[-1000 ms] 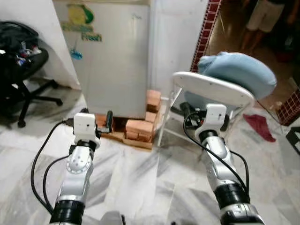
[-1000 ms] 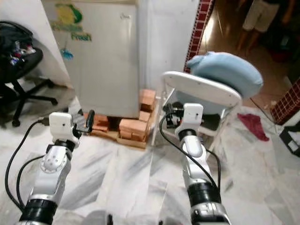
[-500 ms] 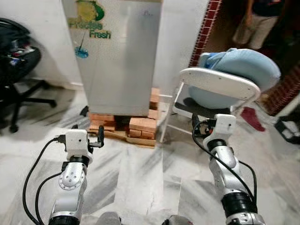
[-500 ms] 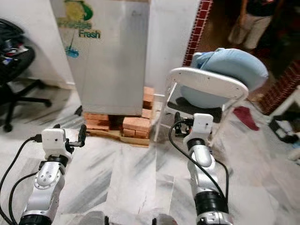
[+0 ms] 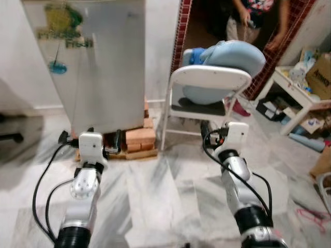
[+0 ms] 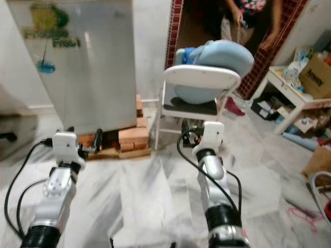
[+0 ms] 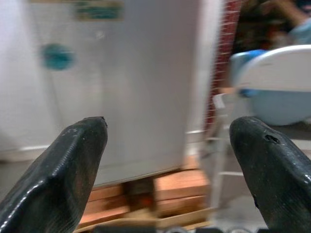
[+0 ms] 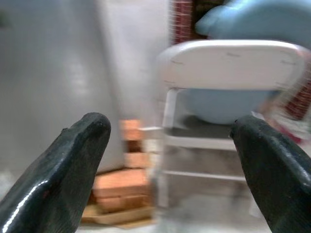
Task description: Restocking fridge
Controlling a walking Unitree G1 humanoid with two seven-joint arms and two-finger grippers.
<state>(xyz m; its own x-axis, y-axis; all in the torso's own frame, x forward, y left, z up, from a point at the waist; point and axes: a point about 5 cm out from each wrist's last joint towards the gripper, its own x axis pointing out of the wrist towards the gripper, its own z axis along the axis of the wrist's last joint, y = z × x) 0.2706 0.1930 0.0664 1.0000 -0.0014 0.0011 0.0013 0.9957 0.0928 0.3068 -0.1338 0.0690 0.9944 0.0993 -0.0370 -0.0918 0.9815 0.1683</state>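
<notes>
Since half a second ago view pans right: closed fridge (image 5: pixel 98 67) sits front-left on bricks (image 5: pixel 135 139), left gripper (image 7: pixel 170 160) and right gripper (image 8: pixel 170 165) both spread wide, empty; judgement: square up to fridge, clearing white chair (image 5: pixel 207 82).

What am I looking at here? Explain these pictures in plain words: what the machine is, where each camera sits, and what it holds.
This is a walking humanoid robot with two silver arms, seen from its own cameras. The two wide pictures come from its head, looking forward and down. The left tool and right tool each end in two long black fingers. The two close pictures come from wrist cameras looking along those fingers; both tools are open and hold nothing. Ahead stands a closed silver fridge, raised on bricks over a wooden pallet. Beside it is a white folding chair carrying a light blue cushion. The floor is grey marble. A person stands in the doorway behind, and a low white table holds boxes.
</notes>
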